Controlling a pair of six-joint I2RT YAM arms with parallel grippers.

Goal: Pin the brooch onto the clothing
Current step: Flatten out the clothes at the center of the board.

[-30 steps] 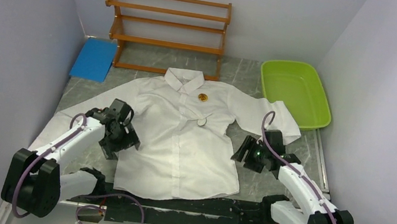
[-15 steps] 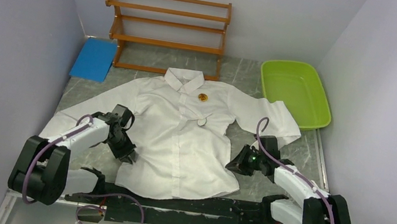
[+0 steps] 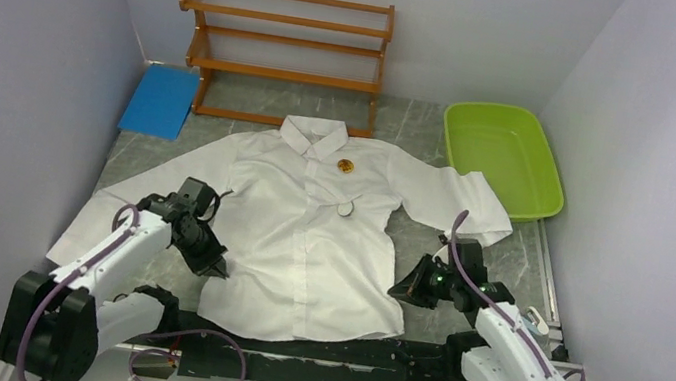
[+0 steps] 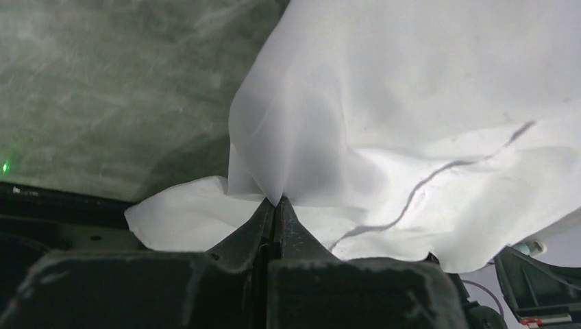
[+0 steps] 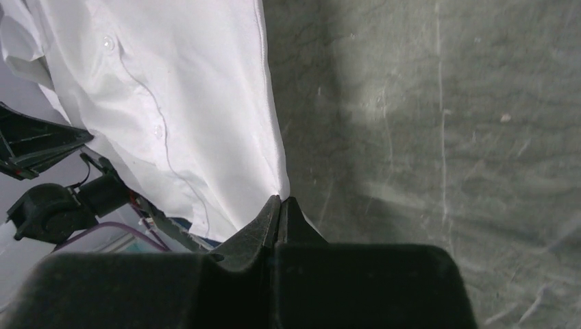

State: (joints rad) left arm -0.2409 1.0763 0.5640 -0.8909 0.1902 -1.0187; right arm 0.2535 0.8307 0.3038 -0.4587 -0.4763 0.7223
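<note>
Top external view gives you the shirt [image 3: 307, 236] spread flat on its back in the middle of the worktop [image 3: 466, 255], collar away from the arms, sleeves out to both sides. A gold disc [image 3: 345, 164], probably the brooch, sits on the chest just below the collar. A pale round piece [image 3: 344, 209] lies beside the button placket; you cannot tell what it is.

Expect the cloth to be light, thin and limp. It will fold, drag and wrinkle rather than slide as one sheet, and any pull spreads unevenly. Take it by the edges and the hem corners, where a pinch catches a doubled layer, and keep clear of the disc.

The left fingers [image 4: 250, 233] are closed on a raised fold of fabric near the lower left hem. The right fingers [image 5: 264, 223] are pressed together with their tips at the shirt's lower right side edge. Whether any cloth is caught between them you cannot tell.

A second ago both pairs of fingers stood wide, the left above the shirt's side panel and the right just off its right edge. Both have since moved nearer the hem and closed. The shirt and disc have barely shifted.

Beyond the collar stands a wooden rack [image 3: 285, 41], with a blue pad [image 3: 160, 100] to its left and a green tray [image 3: 506, 155] to its right.
</note>
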